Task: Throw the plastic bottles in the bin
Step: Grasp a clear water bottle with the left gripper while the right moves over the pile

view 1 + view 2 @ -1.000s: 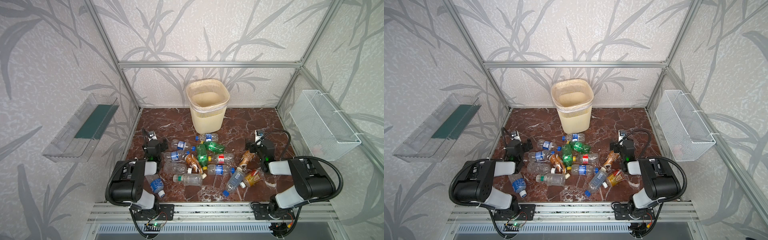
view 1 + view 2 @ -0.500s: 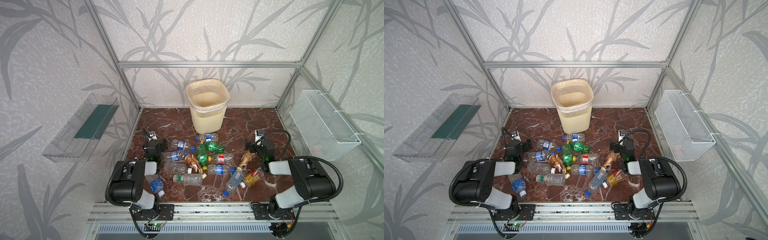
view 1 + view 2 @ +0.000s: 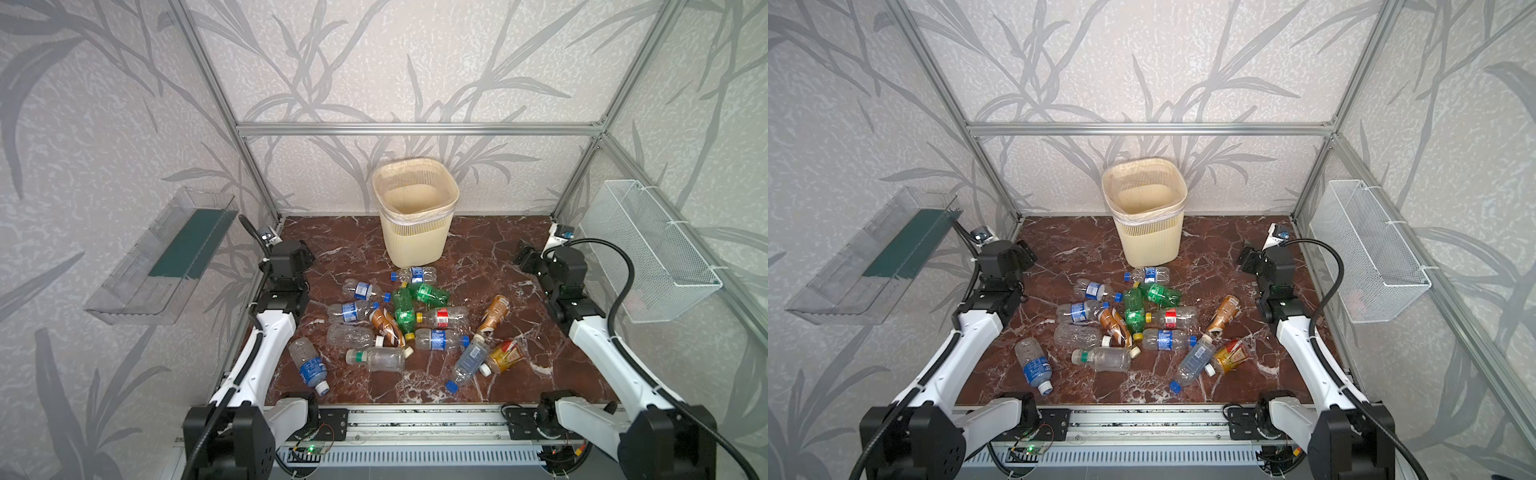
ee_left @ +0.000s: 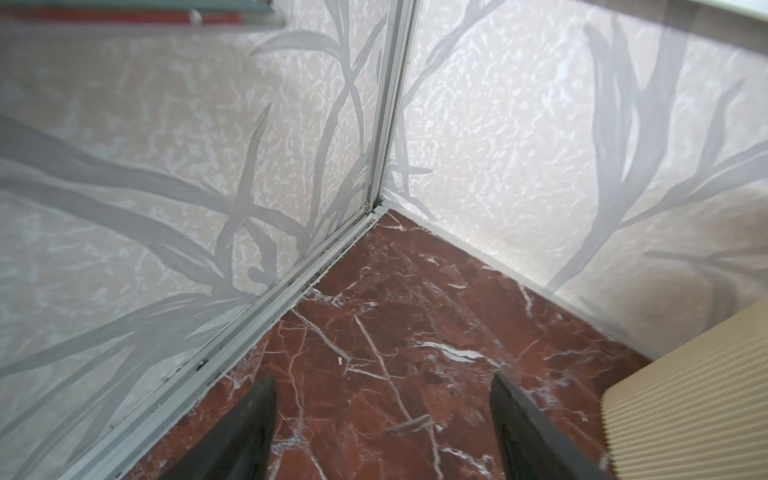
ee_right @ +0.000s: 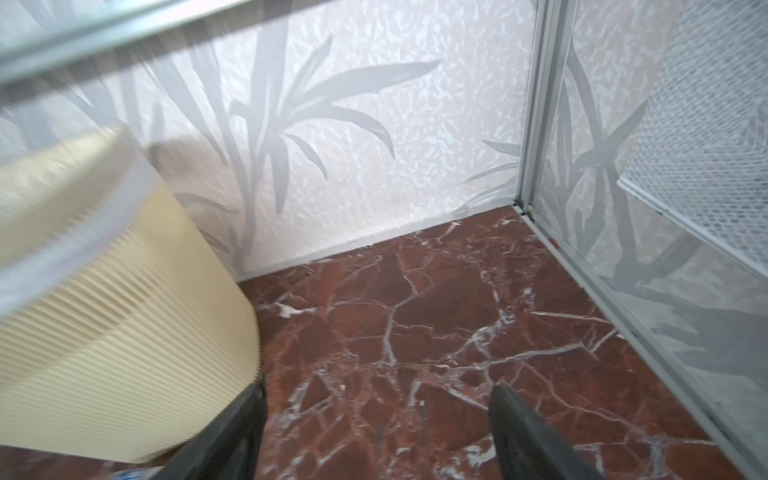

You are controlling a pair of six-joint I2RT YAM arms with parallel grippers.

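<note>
Several plastic bottles (image 3: 399, 316) (image 3: 1133, 316) lie in a loose heap on the red marble floor, in front of the bin. One with a blue label (image 3: 309, 365) lies apart near the left arm, and a brown one (image 3: 494, 311) lies toward the right. The cream ribbed bin (image 3: 415, 241) (image 3: 1148, 241) stands upright at the back centre; its wall shows in both wrist views (image 4: 685, 415) (image 5: 104, 332). My left gripper (image 3: 305, 252) (image 4: 382, 380) hovers left of the heap, open and empty. My right gripper (image 3: 525, 259) (image 5: 376, 386) hovers right of it, open and empty.
A clear tray with a green base (image 3: 178, 249) hangs on the left wall. On the right wall hangs a white wire mesh basket (image 3: 648, 249) (image 5: 706, 145). Aluminium frame posts stand in the back corners (image 4: 386, 124). The arms' mounting rail (image 3: 415, 419) runs along the front.
Both arms have unfolded and lifted, and both grippers have moved up and toward the back corners. The jaws of both have narrowed a little. The bottles have not moved.
</note>
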